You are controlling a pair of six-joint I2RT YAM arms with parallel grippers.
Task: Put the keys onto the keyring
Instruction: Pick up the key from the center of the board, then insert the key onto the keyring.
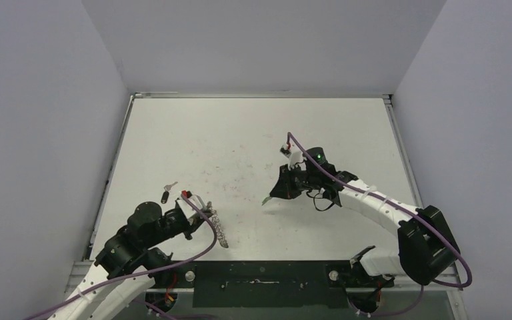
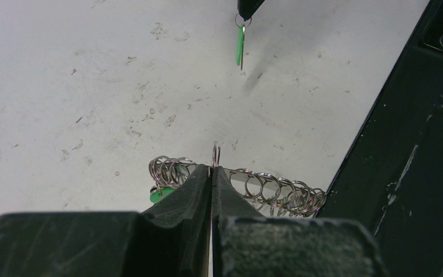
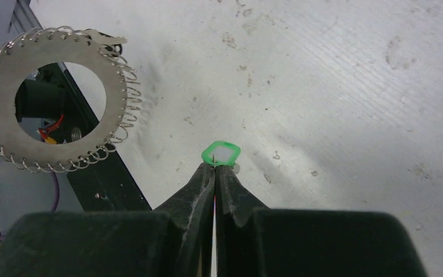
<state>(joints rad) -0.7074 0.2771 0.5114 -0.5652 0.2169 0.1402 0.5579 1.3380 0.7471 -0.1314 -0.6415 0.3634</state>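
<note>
The white, scuffed counter [image 1: 253, 133] fills the scene, and everything on it is placed here from the keyring [image 1: 221, 230]. The left gripper [image 1: 203, 215] has its jaws closed on the rim of that ring, pinching the thin metal between the two black fingers [image 2: 190, 184]. The right gripper [image 1: 277, 193] hangs well to the right of the keyring and a little farther from the arm bases, its jaws shut on the green-headed key [image 1: 269, 199]. The keyring itself is a flat silver-grey hoop with a hollow centre and a fringe of small wire loops all round its edge. From above it shows edge-on, standing upright near the front of the counter, though whether its lower edge touches the surface I cannot tell. In the right wrist view the keyring [image 3: 114, 98] faces the camera nearly flat (the left arm's dark body shows through the hole). The green key [image 2: 240, 46] dangles clear of the counter, apart from the ring, held by a tiny wire loop at its head [image 3: 221, 153]. The black-headed key [image 1: 165, 197] lies on the counter to the left of the keyring and beyond it. The plain silver key [image 1: 171, 185] lies just beside the black one, a touch farther from the ring.
</note>
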